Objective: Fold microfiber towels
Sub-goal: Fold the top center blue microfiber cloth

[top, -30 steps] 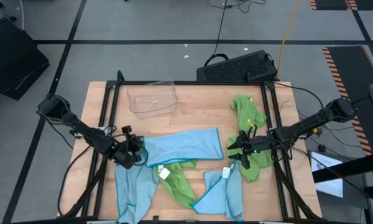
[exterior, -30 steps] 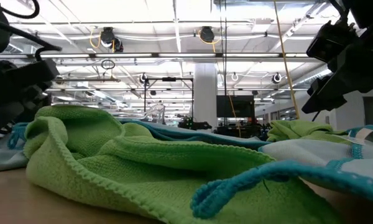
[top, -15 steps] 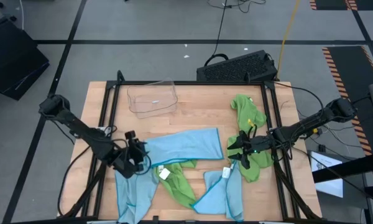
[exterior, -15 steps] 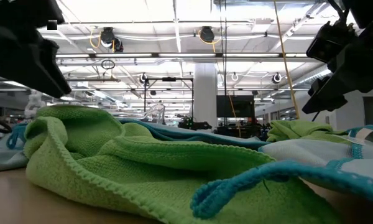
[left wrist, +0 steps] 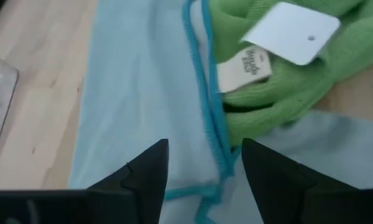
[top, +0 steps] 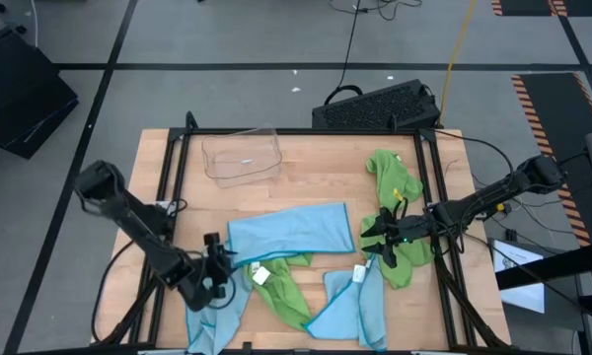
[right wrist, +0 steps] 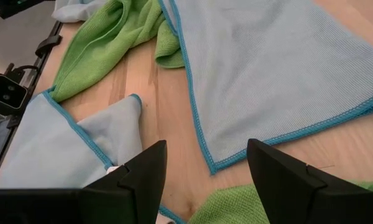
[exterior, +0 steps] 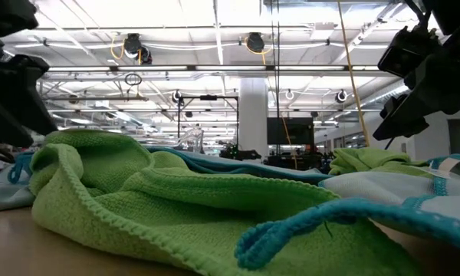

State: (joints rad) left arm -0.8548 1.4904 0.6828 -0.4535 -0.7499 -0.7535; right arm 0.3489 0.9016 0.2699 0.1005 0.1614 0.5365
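A light blue towel (top: 291, 232) lies folded into a band at the table's middle. A second light blue towel (top: 209, 311) lies crumpled at the near left, and my left gripper (top: 220, 268) hovers open over it; its wrist view shows the middle towel's teal hem (left wrist: 205, 112) beyond the fingers. Beside it lies a lime green towel (top: 284, 294) with a white tag (left wrist: 292, 31). A third blue towel (top: 353, 308) lies near the front edge. Green towels (top: 393, 182) are heaped at the right, where my right gripper (top: 370, 237) waits open.
A clear plastic tray (top: 242, 158) stands at the far left of the table. A black frame (top: 168, 168) runs along the table's left and right sides. Bare wood (top: 316, 173) shows between the tray and the right-hand green towels.
My left gripper has drawn away from the left end of the middle blue towel, going toward the table's near edge and rising a little, and now stands over the near-left blue towel. The towels lie as before.
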